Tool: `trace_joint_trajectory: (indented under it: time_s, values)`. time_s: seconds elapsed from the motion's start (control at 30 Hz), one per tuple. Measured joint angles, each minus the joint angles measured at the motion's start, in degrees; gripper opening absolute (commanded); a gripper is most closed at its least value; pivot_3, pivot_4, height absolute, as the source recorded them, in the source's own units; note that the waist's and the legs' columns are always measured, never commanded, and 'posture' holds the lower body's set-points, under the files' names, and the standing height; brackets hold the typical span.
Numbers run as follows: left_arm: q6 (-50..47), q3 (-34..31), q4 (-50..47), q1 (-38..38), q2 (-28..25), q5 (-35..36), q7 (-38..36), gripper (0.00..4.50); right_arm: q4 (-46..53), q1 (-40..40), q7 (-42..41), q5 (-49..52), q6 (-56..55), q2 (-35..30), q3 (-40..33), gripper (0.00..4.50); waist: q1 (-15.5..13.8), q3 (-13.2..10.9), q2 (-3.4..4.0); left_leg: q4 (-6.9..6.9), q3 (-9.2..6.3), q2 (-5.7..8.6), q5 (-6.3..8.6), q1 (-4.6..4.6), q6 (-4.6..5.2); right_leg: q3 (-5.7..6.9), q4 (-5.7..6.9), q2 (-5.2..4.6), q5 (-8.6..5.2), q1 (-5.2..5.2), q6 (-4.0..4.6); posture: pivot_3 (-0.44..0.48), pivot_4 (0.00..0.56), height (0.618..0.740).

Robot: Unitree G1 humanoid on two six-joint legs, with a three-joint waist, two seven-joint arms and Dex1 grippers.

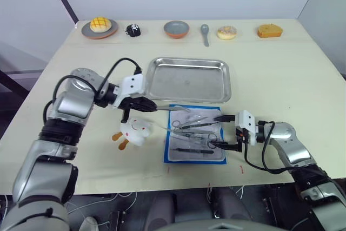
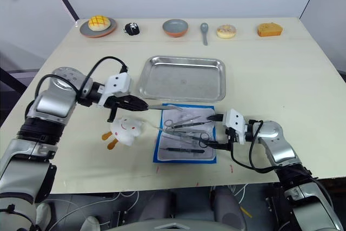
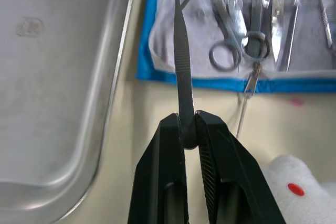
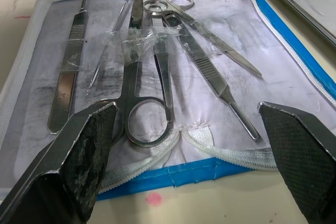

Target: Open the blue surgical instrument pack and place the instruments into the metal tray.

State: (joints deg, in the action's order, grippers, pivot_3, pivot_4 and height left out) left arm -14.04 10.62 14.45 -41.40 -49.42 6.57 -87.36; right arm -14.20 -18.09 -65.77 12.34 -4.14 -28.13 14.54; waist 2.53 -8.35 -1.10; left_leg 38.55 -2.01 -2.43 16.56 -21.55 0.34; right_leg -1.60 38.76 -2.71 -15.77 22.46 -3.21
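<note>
The blue surgical instrument pack (image 1: 194, 140) lies open on the table, whitish lining up, just in front of the metal tray (image 1: 189, 79). Several instruments (image 4: 157, 72), scissors, forceps and a scalpel handle, lie on the lining, some under clear tape. My left gripper (image 1: 147, 105) is shut on a slim pair of forceps (image 3: 182, 72). It holds them above the table between the tray's front left corner and the pack's far left corner, tips pointing over the pack. My right gripper (image 1: 214, 131) stands open at the pack's right edge, its fingers (image 4: 84, 150) spread wide with nothing between them.
A white toy with orange bits (image 1: 134, 131) lies left of the pack, under my left gripper. Along the far edge stand a plate with a bun (image 1: 100, 26), a small black thing (image 1: 133, 30), a bowl (image 1: 177, 28), a spoon (image 1: 205, 32), a doughnut (image 1: 226, 32) and an orange cake (image 1: 270, 30).
</note>
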Motion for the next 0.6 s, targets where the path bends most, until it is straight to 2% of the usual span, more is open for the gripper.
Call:
trace_joint_trajectory:
  time_s: [0.17, 0.23, 0.3, 0.37, 0.6]
  values:
    - [-6.6, -4.6, -2.8, 0.2, 0.3, 4.9, 2.7, 0.07, -0.2, 0.0, 0.0, 0.0, -0.3, 0.0, 0.0, 4.50, 0.0, 0.0, 0.00, -0.01, 0.01, 0.00, 0.00, 0.03, 0.00, 0.00, 0.00, 0.00, 0.00, -0.01, 0.00, 0.000, 0.150, 0.732]
    - [-10.0, -7.5, -3.7, 1.4, 2.9, 7.1, 7.1, 0.07, -0.3, 0.0, 0.0, 0.0, -0.4, 0.0, 0.0, 4.50, 0.0, 0.0, 0.00, -0.01, -0.01, 0.00, 0.00, 0.04, 0.00, 0.00, 0.00, 0.00, 0.00, -0.01, 0.00, 0.000, 0.150, 0.732]
    - [-12.1, -9.3, -4.2, 2.1, 6.2, 7.3, 13.4, 0.07, -0.3, 0.0, 0.0, 0.0, -0.5, 0.0, 0.0, 4.50, -0.1, 0.0, -0.03, -0.01, -0.01, 0.00, 0.00, 0.04, 0.00, 0.00, 0.01, 0.00, 0.00, -0.02, 0.00, 0.000, 0.150, 0.732]
    - [-15.1, -10.7, -5.0, 2.3, 9.5, 5.9, 23.4, 0.07, -0.3, 0.0, 0.0, 0.0, -0.6, 0.0, 0.0, 4.50, 0.0, 0.0, -0.04, -0.01, -0.02, 0.00, 0.00, 0.04, 0.00, -0.01, 0.01, -0.01, 0.00, -0.02, -0.01, 0.000, 0.150, 0.732]
    - [-25.6, -14.3, -7.3, 2.1, 14.2, 4.6, 42.3, 0.07, -0.3, 0.1, 0.0, 0.0, -0.9, -0.1, 0.0, 4.50, -0.1, 0.0, -0.05, -0.03, -0.02, 0.00, -0.01, 0.04, -0.01, -0.01, 0.00, -0.01, 0.00, -0.02, 0.00, 0.000, 0.150, 0.732]
